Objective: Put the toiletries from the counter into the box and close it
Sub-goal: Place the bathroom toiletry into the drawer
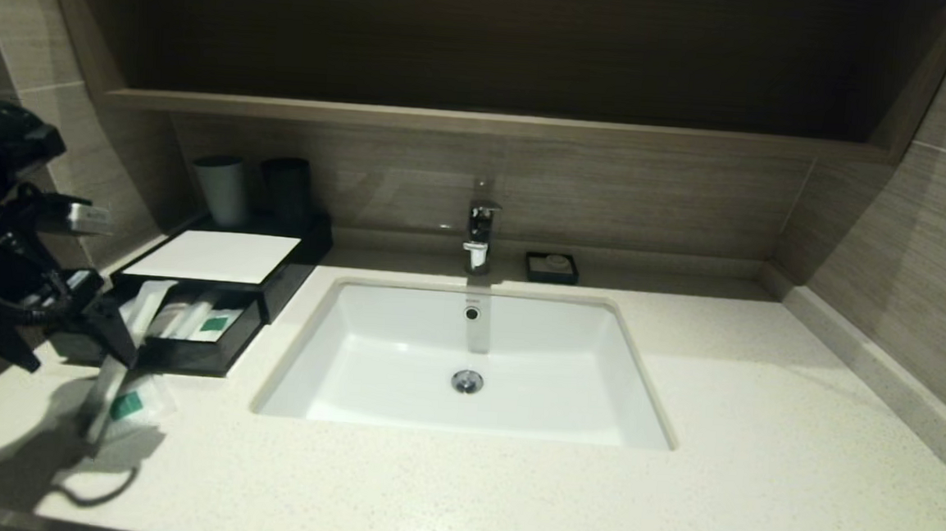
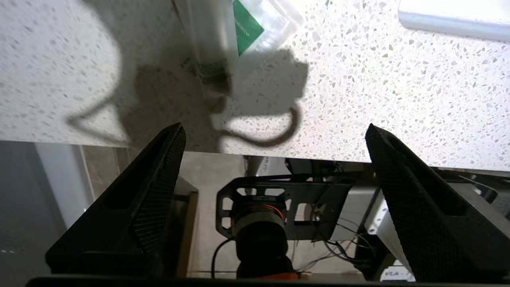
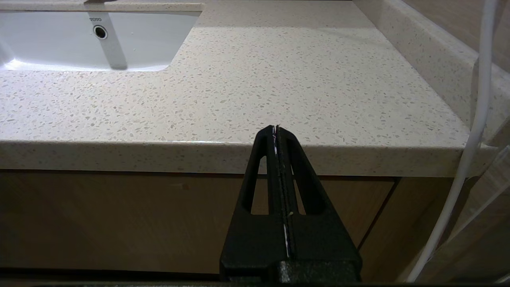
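The black box (image 1: 215, 255) with its white top stands at the counter's (image 1: 508, 489) back left, its front drawer (image 1: 225, 353) pulled out. Frosted packets lie in the drawer, one with a green label (image 1: 213, 324). A long thin packet (image 1: 130, 343) (image 2: 211, 44) slants from the drawer's left end over its front wall down to the counter. A short sachet (image 1: 134, 405) (image 2: 255, 24) with a green label lies on the counter beside it. My left gripper (image 1: 111, 338) (image 2: 275, 129) hangs by the drawer's left front corner, open and empty. My right gripper (image 3: 276, 128) is shut, low before the counter's front edge.
A white sink (image 1: 467, 364) with a faucet (image 1: 479, 233) fills the counter's middle. Two cups (image 1: 221, 188) stand behind the box. A small black soap dish (image 1: 552, 266) sits right of the faucet. A wall runs along the right side.
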Robot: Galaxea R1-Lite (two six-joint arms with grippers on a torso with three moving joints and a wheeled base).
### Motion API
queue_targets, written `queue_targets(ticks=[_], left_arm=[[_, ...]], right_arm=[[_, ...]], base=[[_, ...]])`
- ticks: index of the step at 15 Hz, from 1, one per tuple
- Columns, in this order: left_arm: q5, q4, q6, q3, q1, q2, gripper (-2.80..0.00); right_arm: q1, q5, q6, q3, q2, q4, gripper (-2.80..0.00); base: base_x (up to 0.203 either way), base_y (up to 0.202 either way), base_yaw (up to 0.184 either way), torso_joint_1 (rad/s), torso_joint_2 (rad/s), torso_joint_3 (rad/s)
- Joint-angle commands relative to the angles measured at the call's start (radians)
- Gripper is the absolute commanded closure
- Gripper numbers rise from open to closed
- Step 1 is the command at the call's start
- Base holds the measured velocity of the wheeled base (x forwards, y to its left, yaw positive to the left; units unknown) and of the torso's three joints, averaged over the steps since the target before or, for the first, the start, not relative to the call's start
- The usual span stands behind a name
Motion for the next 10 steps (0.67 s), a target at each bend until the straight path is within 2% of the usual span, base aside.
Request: queue_targets(ticks=[1,7,10], left_arm=[[-0.003,-0.015,-0.026,0.066,0.001,-0.025,-2.80],[0.000,-0.328,-0.043,0.380,0.000,-0.161,-2.80],[0.002,-0.418,-0.044,0.458,0.001,-0.172,-2.80]], right_arm=[[0.000,0.000,0.000,0.000,0.000,0.000,0.00],[0.000,0.000,0.000,0.000,0.000,0.000,0.00],[0.000,0.000,0.000,0.000,0.000,0.000,0.00]], base=[[0.000,0.000,0.000,0.000,0.00,0.000],[0.000,0.000,0.000,0.000,0.00,0.000],[0.000,0.000,0.000,0.000,0.00,0.000]])
